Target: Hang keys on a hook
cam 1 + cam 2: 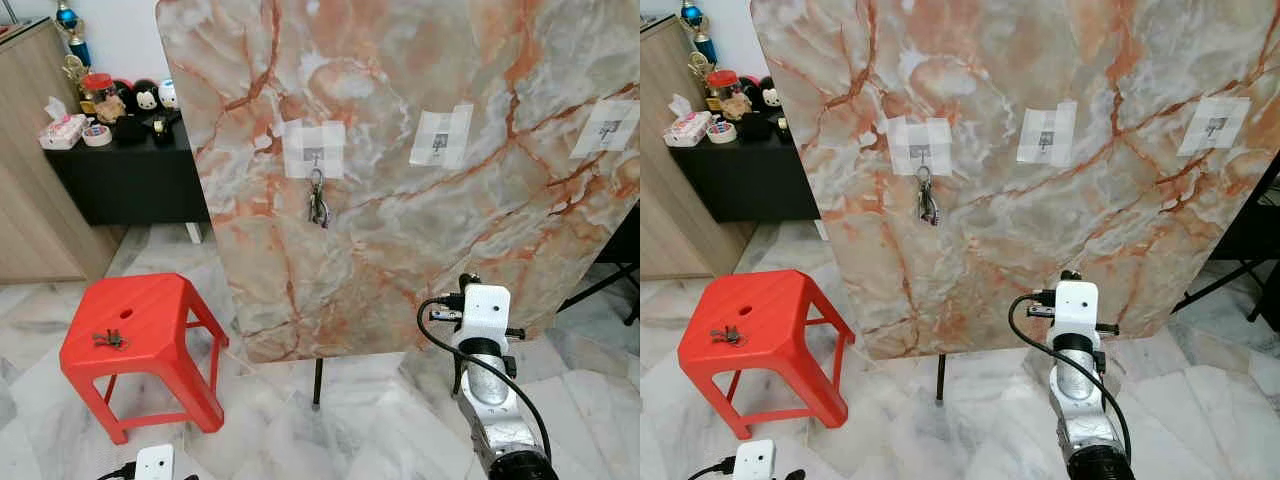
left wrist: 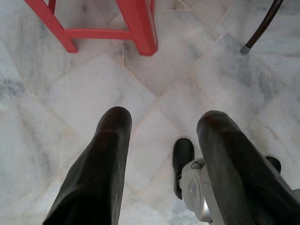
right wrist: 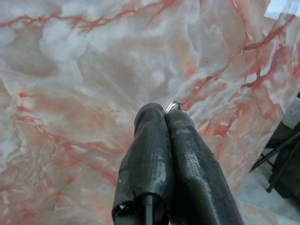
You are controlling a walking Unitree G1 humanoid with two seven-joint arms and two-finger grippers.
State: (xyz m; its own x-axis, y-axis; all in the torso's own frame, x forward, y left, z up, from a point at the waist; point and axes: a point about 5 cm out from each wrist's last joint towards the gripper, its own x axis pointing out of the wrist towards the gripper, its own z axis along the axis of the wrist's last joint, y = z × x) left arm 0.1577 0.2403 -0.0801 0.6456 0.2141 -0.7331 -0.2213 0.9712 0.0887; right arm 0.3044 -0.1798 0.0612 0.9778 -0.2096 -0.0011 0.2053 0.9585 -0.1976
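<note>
Red plastic stool: stands on the pale marble floor at the left; a small bunch of keys lies on its seat.
Left pincer: hangs low over the floor near the stool's legs, its black fingers spread, nothing between them.
Upright orange-veined marble board: carries three small hooks on taped white patches.
Left hook: a dark key bunch hangs from it.
Middle hook: bare.
Right hook: bare.
Right pincer: raised before the board, fingers pressed together on a thin silver key ring that peeks out at the tips.
</note>
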